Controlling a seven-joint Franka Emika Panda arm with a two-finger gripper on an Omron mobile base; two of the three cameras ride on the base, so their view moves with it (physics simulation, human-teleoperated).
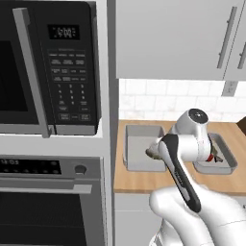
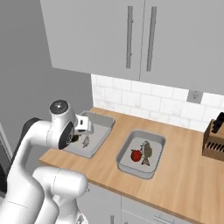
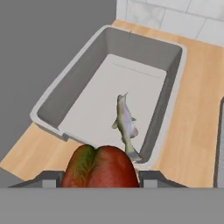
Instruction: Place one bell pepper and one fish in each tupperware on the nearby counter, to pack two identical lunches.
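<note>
My gripper [image 3: 100, 177] is shut on a red and green bell pepper [image 3: 100, 168], held over the near end of the left tupperware [image 3: 96, 100]. A slim silver fish [image 3: 126, 122] lies on that tub's floor, toward its right wall. In the right base view the hand hangs over the same tupperware [image 2: 103, 127] and its fish [image 2: 85, 141]. The second tupperware [image 2: 140, 169] to the right holds a red bell pepper [image 2: 136, 155] and a fish [image 2: 147, 151]. Both tubs sit on the wooden counter [image 2: 183, 175]. In the left base view my arm hides parts of both tubs [image 1: 137, 149].
A black microwave [image 1: 48, 67] and an oven [image 1: 48, 202] fill the tall unit left of the counter. A knife block [image 2: 214, 138] stands at the far right by the tiled wall. Grey wall cabinets [image 2: 131, 39] hang overhead.
</note>
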